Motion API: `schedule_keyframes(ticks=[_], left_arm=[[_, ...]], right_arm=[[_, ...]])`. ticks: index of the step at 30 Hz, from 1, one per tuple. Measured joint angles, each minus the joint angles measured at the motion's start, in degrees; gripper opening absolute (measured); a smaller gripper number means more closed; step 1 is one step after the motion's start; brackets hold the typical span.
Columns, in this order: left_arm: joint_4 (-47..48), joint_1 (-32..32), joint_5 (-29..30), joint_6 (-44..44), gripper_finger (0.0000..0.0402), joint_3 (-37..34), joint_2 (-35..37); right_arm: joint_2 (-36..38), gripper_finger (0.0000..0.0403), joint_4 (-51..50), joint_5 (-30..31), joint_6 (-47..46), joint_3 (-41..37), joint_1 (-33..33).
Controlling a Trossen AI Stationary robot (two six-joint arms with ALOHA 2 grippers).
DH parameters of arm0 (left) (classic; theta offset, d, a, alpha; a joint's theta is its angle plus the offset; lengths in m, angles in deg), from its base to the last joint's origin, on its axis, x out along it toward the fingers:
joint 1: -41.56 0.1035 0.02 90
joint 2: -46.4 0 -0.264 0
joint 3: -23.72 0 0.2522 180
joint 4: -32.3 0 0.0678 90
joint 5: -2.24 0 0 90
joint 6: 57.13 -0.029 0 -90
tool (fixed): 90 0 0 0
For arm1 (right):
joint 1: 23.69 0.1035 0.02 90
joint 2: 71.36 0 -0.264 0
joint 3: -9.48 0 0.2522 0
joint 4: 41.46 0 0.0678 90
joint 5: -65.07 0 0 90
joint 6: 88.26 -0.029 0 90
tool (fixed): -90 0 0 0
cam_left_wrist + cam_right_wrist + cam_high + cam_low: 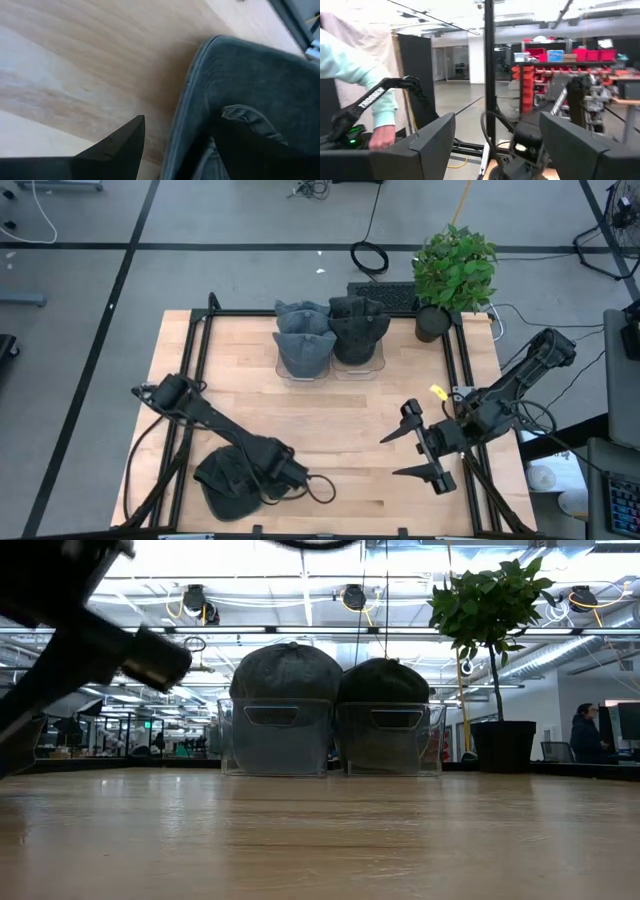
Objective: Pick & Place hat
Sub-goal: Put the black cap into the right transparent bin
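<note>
Left tool (300, 480) wide astride hat (228, 482) near front table (340, 430) edge, right tool (425, 450) wide

The high view looks straight down on the whole table (330, 430). The low view sits at tabletop level, facing the bins (330, 735), also seen from above. Wrist views look past their fingers.

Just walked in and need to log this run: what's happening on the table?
The left hand is down at a dark hat near the table's front left, one finger beside its brim, not yet gripping. The right hand waits open at the right. Several hats already sit in clear bins at the back.
</note>
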Motion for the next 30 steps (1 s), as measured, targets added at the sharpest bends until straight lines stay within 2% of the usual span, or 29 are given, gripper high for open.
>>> schedule_keyframes(ticks=[5, 10, 13, 19, 21, 26, 30], left_arm=[[-0.1, -0.3, -0.6, -0.2, 0.0239, -0.1, -2.4], [0.2, -0.3, -6.4, -0.2, 0.0224, -0.1, -3.3], [0.0, -0.3, -7.6, -0.2, 0.0177, -0.1, -3.3], [0.0, -0.3, -7.5, -0.6, 0.0045, -0.1, -3.3], [0.1, -0.2, -7.4, -0.6, 0.0016, -0.1, -3.2], [0.3, -0.7, -4.1, -2.6, 0.001, 0.7, -2.6], [1.1, -1.5, 2.8, -6.9, 0.0009, 3.3, -0.2]], right_arm=[[0.0, 0.0279, 0.0, -0.8, 0.8, 0.0, 0.0], [0.0, 0.0279, 0.0, -0.8, 1.1, 0.0, 0.0], [0.0, 0.0279, 0.0, -0.7, 1.7, 0.0, 0.0], [0.0, 0.0279, 1.3, -0.6, 1.9, 0.0, 0.0], [0.0, 0.0279, 2.2, -0.6, 2.6, 0.0, 0.0], [0.5, 0.0279, 3.4, -0.6, 1.9, 0.0, 0.0], [2.6, 0.0279, 3.4, -0.6, -3.5, 0.0, 0.0]])
